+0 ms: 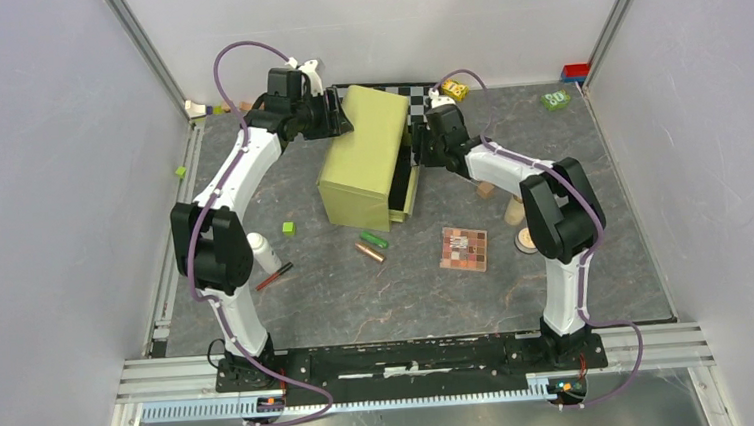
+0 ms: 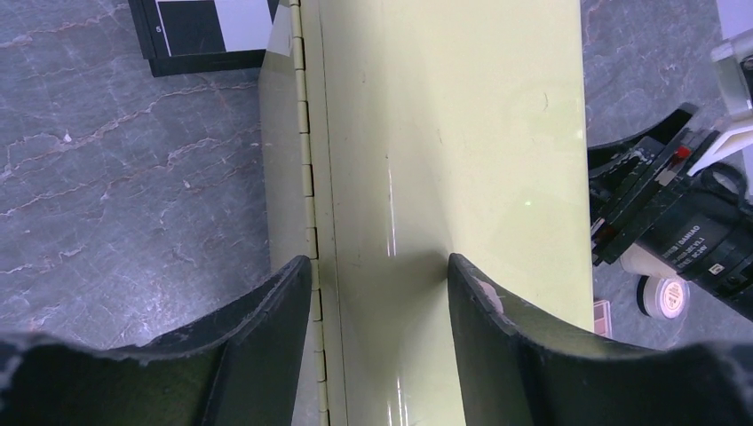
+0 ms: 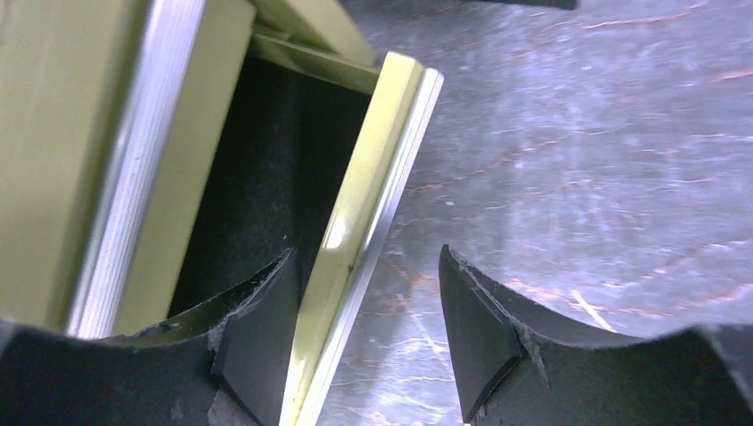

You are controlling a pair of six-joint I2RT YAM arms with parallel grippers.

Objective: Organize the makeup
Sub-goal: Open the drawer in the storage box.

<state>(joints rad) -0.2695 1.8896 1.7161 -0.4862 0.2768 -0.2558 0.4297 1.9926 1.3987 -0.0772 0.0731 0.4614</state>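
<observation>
**A:** Both arms are out at the olive-green case in the middle of the bench. The left hand is at its far end and the right hand is on its right side.

**B:** On the left wrist view that hand is partly open, set against the case's flat side. One fingertip is right beside the hinge line and the other is further across the panel. There's nothing pinched between them.

**A:** And the right one?

**B:** Partly open as well. One finger sits inside the dark interior and the other is out over the bench. The silver-trimmed rim runs between them, close to the inner finger, and it's not clamped.

**A:** The makeup lies out on the bench. The eyeshadow palette is in front of the case, off to the right. The green tube and bronze tube are side by side just before its near corner.

**B:** The white bottle and red pencil are tucked by the left arm's elbow. A round compact and the beige bottle sit beside the right arm, partly hidden.

**A:** The chequered board is behind the case, and there's a green cube to its left.
</observation>
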